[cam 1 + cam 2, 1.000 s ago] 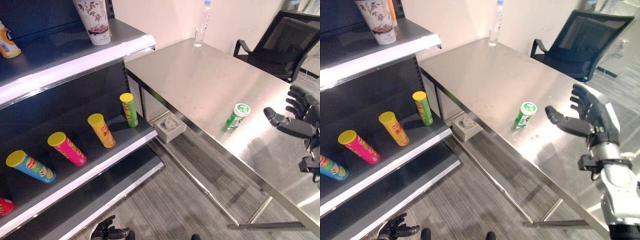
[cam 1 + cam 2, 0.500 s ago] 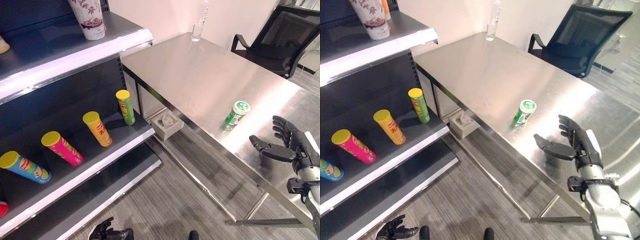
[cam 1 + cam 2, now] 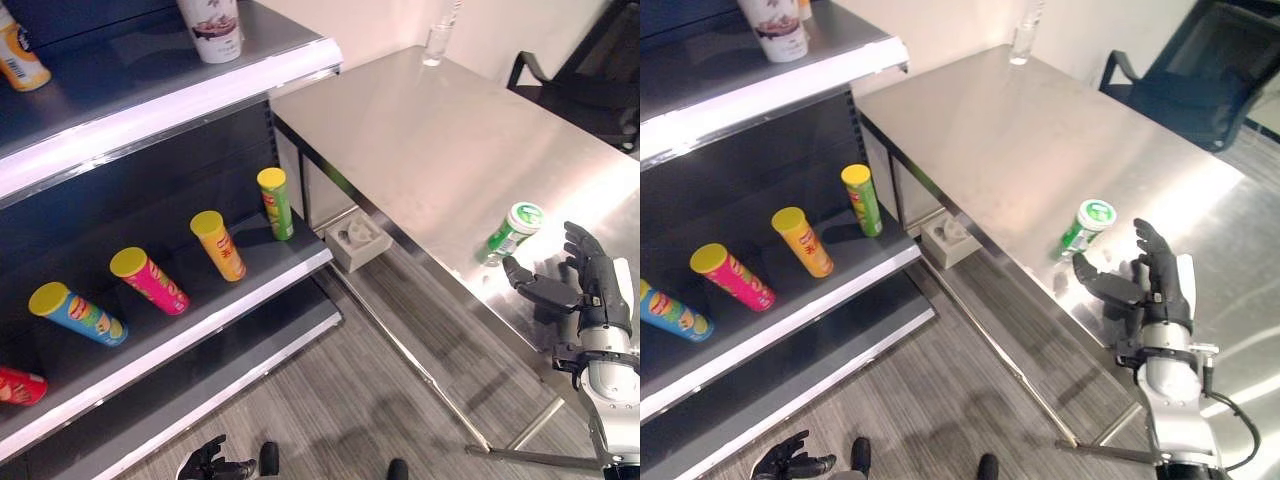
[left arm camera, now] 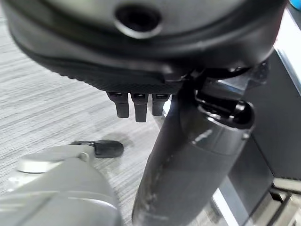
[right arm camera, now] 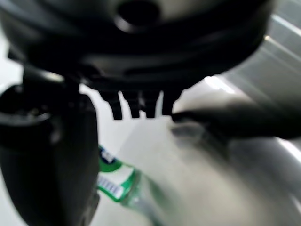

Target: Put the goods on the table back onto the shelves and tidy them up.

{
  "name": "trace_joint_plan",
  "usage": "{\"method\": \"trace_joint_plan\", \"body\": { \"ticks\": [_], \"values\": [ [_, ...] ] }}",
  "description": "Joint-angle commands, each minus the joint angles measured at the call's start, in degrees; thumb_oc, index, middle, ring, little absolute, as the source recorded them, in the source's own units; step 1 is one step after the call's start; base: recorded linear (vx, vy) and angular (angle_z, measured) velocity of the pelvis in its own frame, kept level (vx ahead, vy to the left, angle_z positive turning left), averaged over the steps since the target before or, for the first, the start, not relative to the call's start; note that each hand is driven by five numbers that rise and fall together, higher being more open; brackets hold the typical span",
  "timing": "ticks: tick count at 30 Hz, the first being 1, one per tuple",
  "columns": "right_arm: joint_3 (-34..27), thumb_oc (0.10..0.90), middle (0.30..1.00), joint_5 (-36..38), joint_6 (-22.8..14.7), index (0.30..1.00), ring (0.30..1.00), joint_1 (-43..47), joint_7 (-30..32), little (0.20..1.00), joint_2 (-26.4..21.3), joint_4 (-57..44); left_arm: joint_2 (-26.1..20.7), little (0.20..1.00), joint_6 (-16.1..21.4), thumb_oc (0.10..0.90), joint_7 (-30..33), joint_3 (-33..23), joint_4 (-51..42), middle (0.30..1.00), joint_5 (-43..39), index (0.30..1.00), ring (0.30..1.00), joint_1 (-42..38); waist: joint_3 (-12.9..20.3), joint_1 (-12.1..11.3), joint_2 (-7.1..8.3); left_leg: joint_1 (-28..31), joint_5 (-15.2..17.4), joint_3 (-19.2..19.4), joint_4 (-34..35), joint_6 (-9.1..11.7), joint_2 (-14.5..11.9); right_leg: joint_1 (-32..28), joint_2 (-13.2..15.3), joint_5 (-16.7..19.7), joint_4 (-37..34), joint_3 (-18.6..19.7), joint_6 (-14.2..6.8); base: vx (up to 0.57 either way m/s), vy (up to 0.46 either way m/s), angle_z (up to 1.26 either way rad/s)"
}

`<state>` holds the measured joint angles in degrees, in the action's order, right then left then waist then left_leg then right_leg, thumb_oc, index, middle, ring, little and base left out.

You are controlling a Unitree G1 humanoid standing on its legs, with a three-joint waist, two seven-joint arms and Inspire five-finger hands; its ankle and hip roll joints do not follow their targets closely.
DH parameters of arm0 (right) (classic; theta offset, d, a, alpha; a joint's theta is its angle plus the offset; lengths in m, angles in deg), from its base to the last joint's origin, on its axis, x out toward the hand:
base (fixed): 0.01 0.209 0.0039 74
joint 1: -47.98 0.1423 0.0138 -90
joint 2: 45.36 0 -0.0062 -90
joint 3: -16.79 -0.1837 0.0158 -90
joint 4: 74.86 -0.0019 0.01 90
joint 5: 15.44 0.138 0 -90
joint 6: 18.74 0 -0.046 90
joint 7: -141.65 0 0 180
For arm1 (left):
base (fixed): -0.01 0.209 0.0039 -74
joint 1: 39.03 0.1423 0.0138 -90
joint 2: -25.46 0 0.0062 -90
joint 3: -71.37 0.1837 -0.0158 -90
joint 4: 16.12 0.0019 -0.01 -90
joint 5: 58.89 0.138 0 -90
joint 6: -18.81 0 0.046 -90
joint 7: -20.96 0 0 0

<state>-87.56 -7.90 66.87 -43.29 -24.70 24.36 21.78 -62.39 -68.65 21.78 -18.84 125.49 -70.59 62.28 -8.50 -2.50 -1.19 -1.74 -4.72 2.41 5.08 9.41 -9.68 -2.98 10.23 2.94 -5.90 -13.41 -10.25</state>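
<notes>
Green bottle [image 3: 511, 231] beside spread right robot hand [image 3: 585, 285].

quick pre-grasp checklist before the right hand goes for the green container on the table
1. Right robot hand open, fingers spread: ok.
2. Green container upright on the steel table, near its front edge: ok.
3. Right robot hand beside the container, not touching: ok, a gap shows.
4. Nothing standing between robot hand and container: ok.
5. Room on the shelf among the snack tubes: ok, gaps between them.
6. Left robot hand down at the robot's side, holding nothing: ok.
</notes>
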Motion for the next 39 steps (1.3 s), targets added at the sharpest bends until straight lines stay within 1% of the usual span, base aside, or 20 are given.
{"method": "trace_joint_plan", "body": {
  "ticks": [1,3,17,18,19,20,21,22,32,39],
  "values": [
    [-4.32,0.8,0.9,-1.63,-3.7,0.9,0.9,7.11,3.54,0.9,-2.89,-1.47,-3.06,0.9,2.06,0.8,1.63,0.18,0.42,0.9,-0.18,0.9,0.9,-2.86,0.69,-1.2,2.85,0.27,3.39,-1.53,-0.08,-1.5,3.4,0.51,1.39,-3.33,1.64,1.51,-2.23,0.02,-0.001,0.13],
    [-4.23,0.8,0.9,-3.07,-3.12,0.9,0.9,7.61,4.55,0.9,-3.1,-1.05,-3.28,0.9,2.01,0.8,1.87,0.24,0.41,0.9,0.06,0.9,0.9,-2.85,0.61,-1.57,2.97,0.0,3.36,-2.18,-0.08,-1.56,3.66,0.36,1.54,-3.55,1.76,0.94,-2.21,0.03,-0.004,0.11],
    [-4.17,0.8,0.9,-5.33,-2.14,0.9,0.9,9.02,7.53,0.9,-2.36,0.35,-3.42,0.9,1.66,0.8,2.42,0.93,-0.12,0.9,-0.25,0.9,0.9,-3.16,0.2,-2.68,3.16,-0.71,3.54,-3.82,-0.08,-1.83,4.3,-0.04,1.94,-4.35,2.43,-0.61,-2.29,0.03,-0.007,0.08],
    [-4.27,0.624,0.636,-5.64,-2.11,0.636,0.636,9.19,7.97,0.636,-2.25,0.28,-3.41,0.9,1.67,0.8,2.49,1.01,-0.05,0.9,-0.22,0.9,0.9,-3.2,0.23,-2.69,3.17,-0.71,3.57,-3.92,-0.08,-1.85,4.34,-0.09,1.95,-4.37,2.39,-0.7,-2.27,0.03,-0.008,0.04],
    [-4.38,0.569,0.554,-5.7,-2.14,0.554,0.554,9.43,8.43,0.554,-2.12,0.5,-3.38,0.9,1.62,0.8,2.58,1.15,-0.06,0.9,-0.18,0.9,0.9,-3.19,0.26,-2.74,3.14,-0.69,3.62,-4.01,-0.08,-1.89,4.34,-0.14,1.98,-4.42,2.38,-0.73,-2.24,0.0,0.0,0.0],
    [-4.37,0.524,0.486,-5.71,-2.15,0.486,0.486,9.44,8.44,0.486,-2.12,0.52,-3.39,0.9,1.62,0.8,2.59,1.16,-0.06,0.9,-0.18,0.9,0.9,-3.19,0.25,-2.73,3.14,-0.69,3.62,-4.02,-0.08,-1.89,4.34,-0.15,1.98,-4.42,2.38,-0.74,-2.24,0.0,0.0,0.0],
    [-4.37,0.419,0.328,-5.71,-2.15,0.328,0.328,9.45,8.45,0.328,-2.12,0.52,-3.39,0.9,1.62,0.8,2.59,1.15,-0.06,0.9,-0.18,0.9,0.9,-3.2,0.25,-2.73,3.14,-0.69,3.62,-4.03,-0.08,-1.89,4.34,-0.16,1.98,-4.42,2.38,-0.74,-2.24,0.0,0.0,0.0],
    [-4.25,0.4,0.3,-6.13,-2.21,0.3,0.3,10.28,9.49,0.3,-1.66,0.77,-3.39,0.9,1.59,0.8,2.84,1.35,0.19,0.9,-0.01,0.9,0.9,-3.48,0.27,-2.86,3.09,-0.65,3.63,-4.11,-0.08,-1.87,4.37,-0.28,1.93,-4.55,2.29,-0.9,-2.22,0.0,0.0,0.0],
    [-4.12,0.4,0.3,-8.7,-1.9,0.3,0.3,11.38,11.34,0.3,-1.45,0.03,-3.39,0.9,1.42,0.8,3.21,1.54,1.06,0.9,0.33,0.9,0.9,-3.9,0.54,-3.23,3.24,-0.1,3.92,-4.65,-0.08,-1.85,4.32,-1.42,1.71,-5.0,2.08,-1.47,-2.15,0.01,-0.005,0.01],
    [-5.45,0.4,0.3,-10.71,-2.38,0.3,0.3,10.67,10.48,0.3,-1.91,-7.82,-3.37,0.9,0.82,0.8,3.5,0.85,1.97,0.9,1.2,0.9,0.9,-3.93,1.4,-2.91,3.52,1.11,4.23,-4.68,-0.08,-1.67,3.85,-2.75,1.46,-5.65,2.38,-1.98,-1.97,0.0,-0.019,0.03]
  ]
}}
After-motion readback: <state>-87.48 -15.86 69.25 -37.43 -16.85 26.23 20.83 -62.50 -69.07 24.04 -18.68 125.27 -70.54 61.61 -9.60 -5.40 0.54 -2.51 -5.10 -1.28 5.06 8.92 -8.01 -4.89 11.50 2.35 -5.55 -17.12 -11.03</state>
